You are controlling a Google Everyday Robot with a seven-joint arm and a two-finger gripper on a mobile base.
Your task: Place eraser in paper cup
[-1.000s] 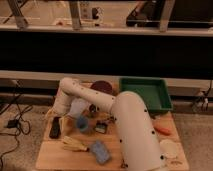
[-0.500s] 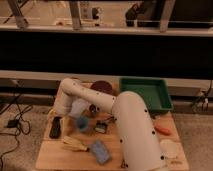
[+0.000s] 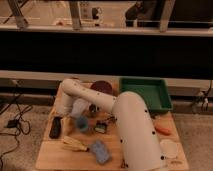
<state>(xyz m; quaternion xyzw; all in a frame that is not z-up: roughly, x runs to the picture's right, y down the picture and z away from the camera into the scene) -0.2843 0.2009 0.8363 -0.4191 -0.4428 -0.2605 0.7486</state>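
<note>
Fingers hang low at the eraser, which lies flat at the table's left edge; they are spread wide. This looks like the reaching step. Next: close the fingers on it, then carry it far right to the cup.

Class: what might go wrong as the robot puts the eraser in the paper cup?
The eraser lies near the left edge of the table; a nudge from the gripper beside it might push it off. The paper cup sits far right, so the long carry may drop the eraser.
</note>
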